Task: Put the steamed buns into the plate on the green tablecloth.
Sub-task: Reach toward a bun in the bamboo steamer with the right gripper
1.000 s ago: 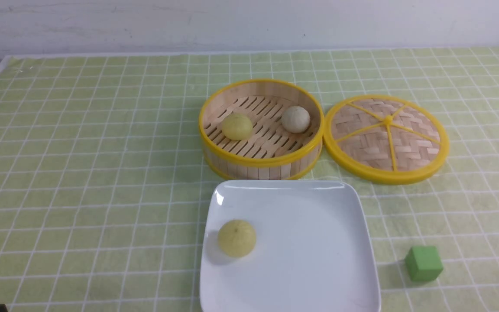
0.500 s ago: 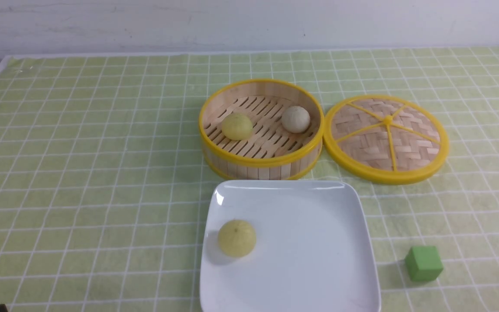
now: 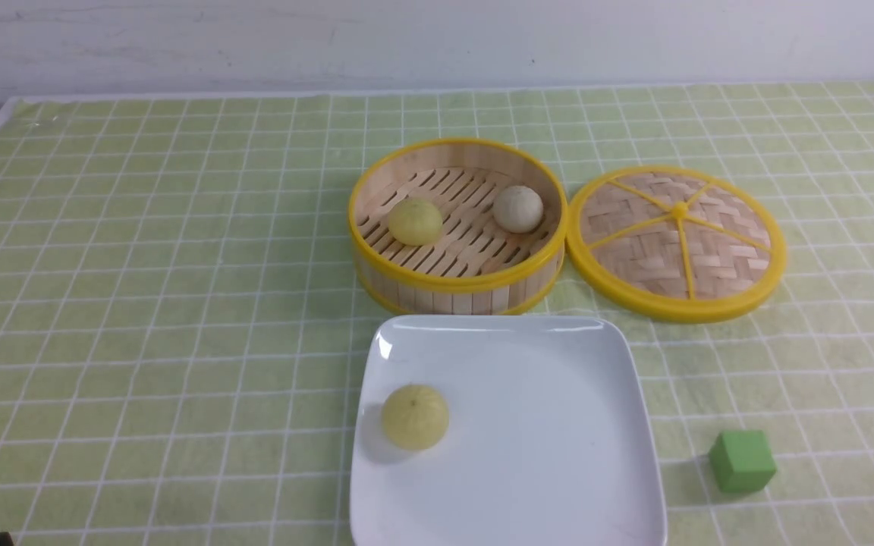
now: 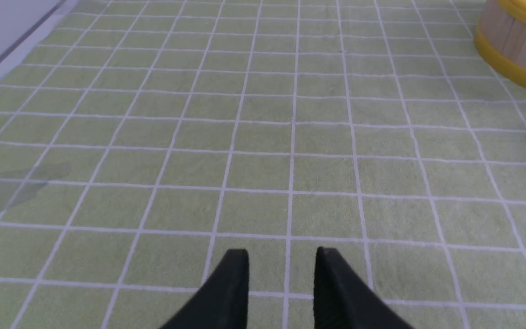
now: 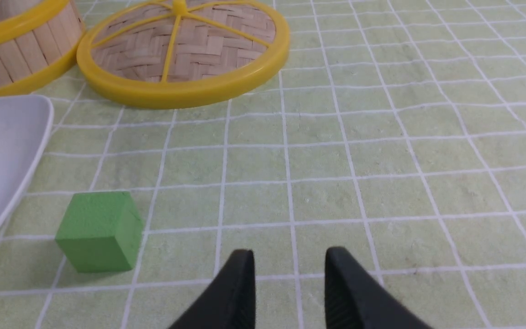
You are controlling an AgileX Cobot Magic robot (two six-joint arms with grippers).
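Here, one bun (image 3: 415, 416) lies by the plate's (image 3: 543, 425) left edge; two buns (image 3: 415, 221) (image 3: 517, 209) sit in the steamer (image 3: 456, 284). Left gripper (image 4: 282, 251) and right gripper (image 5: 290, 250) stand parted, empty.

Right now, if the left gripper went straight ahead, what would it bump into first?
The table top, as far as this view shows. The left gripper points at bare green tablecloth; the bamboo steamer sits off to its right, probably outside that line.

L pincer (image 4: 282, 250) jaws apart, empty, over green tablecloth (image 4: 263, 137); steamer (image 4: 521, 43) nearby.
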